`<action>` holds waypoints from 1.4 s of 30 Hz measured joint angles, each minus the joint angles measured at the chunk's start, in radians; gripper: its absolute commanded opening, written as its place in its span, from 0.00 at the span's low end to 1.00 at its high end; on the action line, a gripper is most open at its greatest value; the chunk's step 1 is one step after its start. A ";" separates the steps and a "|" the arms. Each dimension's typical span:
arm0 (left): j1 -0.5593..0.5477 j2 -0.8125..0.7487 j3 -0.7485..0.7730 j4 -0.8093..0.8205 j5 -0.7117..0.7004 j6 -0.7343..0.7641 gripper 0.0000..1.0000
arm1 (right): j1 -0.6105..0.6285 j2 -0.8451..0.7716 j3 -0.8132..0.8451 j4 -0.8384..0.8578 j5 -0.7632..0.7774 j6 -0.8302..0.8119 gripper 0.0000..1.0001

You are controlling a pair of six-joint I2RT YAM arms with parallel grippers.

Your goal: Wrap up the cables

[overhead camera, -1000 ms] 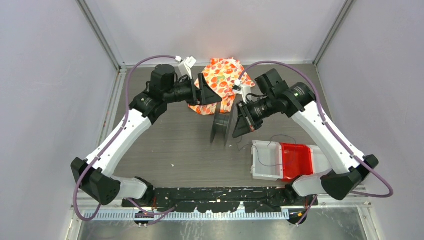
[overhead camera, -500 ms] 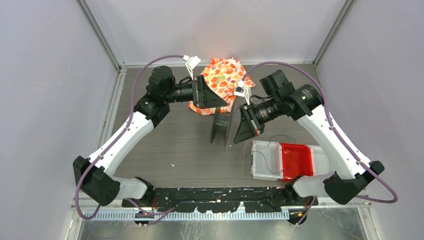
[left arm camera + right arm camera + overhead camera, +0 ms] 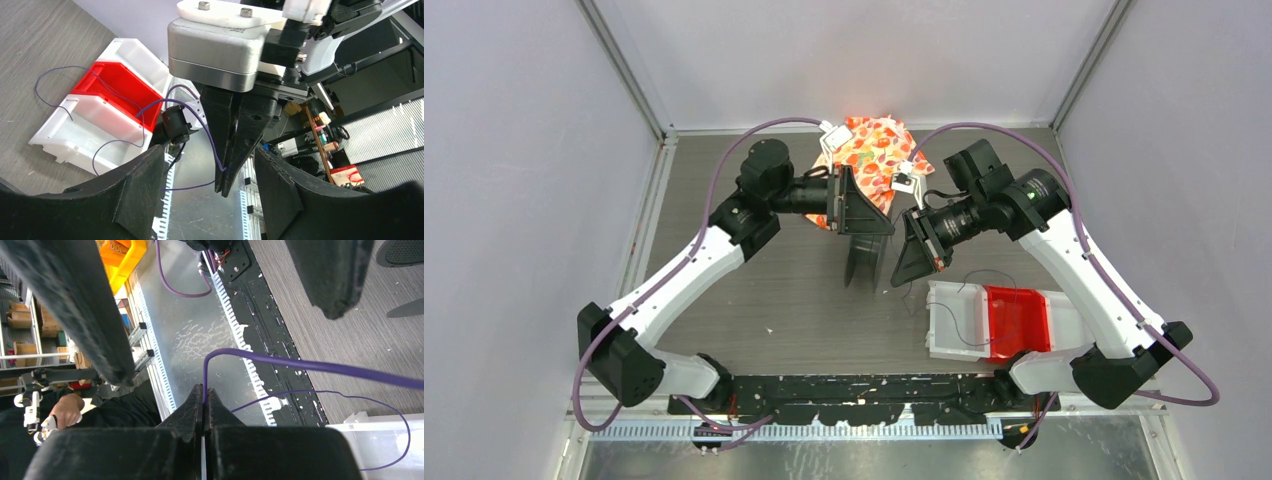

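The cable is a very thin dark purple wire (image 3: 65, 67). It loops over the bins and runs up to my right gripper (image 3: 204, 390), which is shut on it, with the strand (image 3: 300, 362) leaving its tips to the right. In the left wrist view the right gripper's closed fingers (image 3: 227, 150) pinch the wire between my left gripper's spread fingers. My left gripper (image 3: 209, 155) is open and holds nothing. In the top view the left gripper (image 3: 864, 205) and right gripper (image 3: 909, 260) flank a black spool (image 3: 864, 258) standing on the table.
A white tray (image 3: 949, 335) with a red bin (image 3: 1014, 320) sits front right, with cable loops lying across it. An orange patterned cloth (image 3: 874, 145) lies at the back centre. The arm bases' black rail (image 3: 854, 395) runs along the near edge.
My left arm has swung right, bringing its open gripper over the spool and close to the right gripper. The right gripper lifted slightly early on, then stayed still, shut on the cable.
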 measured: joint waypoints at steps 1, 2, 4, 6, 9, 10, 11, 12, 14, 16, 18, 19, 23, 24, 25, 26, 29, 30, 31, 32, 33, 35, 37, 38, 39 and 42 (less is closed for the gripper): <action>-0.005 0.005 0.000 0.000 0.000 0.000 0.64 | 0.000 0.000 0.000 0.000 0.000 0.000 0.01; -0.010 0.010 0.000 0.000 0.000 0.000 0.63 | 0.000 0.000 0.000 0.001 0.000 0.000 0.01; -0.021 0.023 0.000 0.000 -0.001 0.000 0.58 | 0.000 0.000 0.000 0.001 0.001 0.002 0.01; -0.032 0.037 0.000 -0.001 -0.005 0.000 0.47 | 0.000 0.000 -0.003 0.005 0.001 0.005 0.01; -0.043 0.057 0.004 -0.002 -0.012 -0.002 0.17 | 0.000 0.000 -0.014 0.016 0.002 0.008 0.01; -0.045 0.064 0.007 -0.003 -0.016 -0.002 0.04 | 0.000 0.000 -0.018 0.018 0.003 0.010 0.02; -0.047 0.069 0.010 -0.005 -0.018 -0.009 0.01 | 0.000 0.000 -0.021 0.017 0.007 0.010 0.13; -0.048 0.074 0.014 -0.006 -0.024 -0.008 0.01 | 0.000 0.000 -0.023 0.016 0.011 0.011 0.26; -0.051 0.080 0.024 -0.016 -0.043 -0.005 0.01 | 0.000 0.000 -0.023 0.014 0.034 0.016 0.41; -0.050 0.080 0.038 -0.052 -0.082 0.000 0.01 | 0.000 -0.003 -0.022 0.002 0.093 0.018 0.47; -0.047 0.078 0.053 -0.100 -0.137 0.002 0.01 | 0.001 -0.011 -0.018 -0.018 0.184 0.025 0.51; -0.045 0.073 0.063 -0.138 -0.185 0.000 0.01 | 0.002 -0.019 -0.012 -0.034 0.249 0.027 0.52; -0.042 0.035 0.089 -0.280 -0.396 -0.047 0.01 | 0.002 -0.088 0.020 -0.066 0.482 0.034 0.61; -0.042 0.024 0.090 -0.299 -0.434 -0.065 0.00 | 0.002 -0.119 0.020 -0.057 0.519 0.035 0.66; -0.042 0.011 0.090 -0.319 -0.473 -0.089 0.01 | 0.002 -0.158 0.015 -0.035 0.552 0.039 0.71; -0.041 -0.002 0.090 -0.336 -0.513 -0.118 0.00 | 0.002 -0.215 -0.011 0.021 0.578 0.043 0.72; -0.041 -0.031 0.090 -0.365 -0.594 -0.203 0.01 | 0.002 -0.389 -0.138 0.199 0.617 0.066 0.72; -0.041 -0.037 0.090 -0.371 -0.617 -0.235 0.01 | 0.002 -0.440 -0.187 0.257 0.627 0.078 0.72; -0.041 -0.040 0.090 -0.376 -0.634 -0.257 0.00 | 0.002 -0.495 -0.235 0.319 0.638 0.090 0.72; -0.041 -0.040 0.090 -0.383 -0.649 -0.279 0.01 | 0.003 -0.521 -0.262 0.364 0.645 0.100 0.72; -0.041 -0.041 0.090 -0.391 -0.664 -0.302 0.01 | 0.006 -0.534 -0.288 0.415 0.652 0.109 0.72; -0.042 -0.040 0.090 -0.414 -0.687 -0.343 0.01 | 0.011 -0.532 -0.333 0.519 0.662 0.119 0.72; -0.042 -0.040 0.090 -0.433 -0.706 -0.374 0.01 | 0.024 -0.507 -0.375 0.605 0.668 0.121 0.70; -0.042 -0.040 0.090 -0.441 -0.715 -0.389 0.01 | 0.034 -0.490 -0.393 0.646 0.672 0.119 0.68; -0.042 -0.040 0.090 -0.448 -0.721 -0.398 0.01 | 0.042 -0.477 -0.404 0.671 0.673 0.115 0.67; -0.042 -0.040 0.090 -0.467 -0.734 -0.423 0.00 | 0.071 -0.405 -0.414 0.729 0.672 0.096 0.64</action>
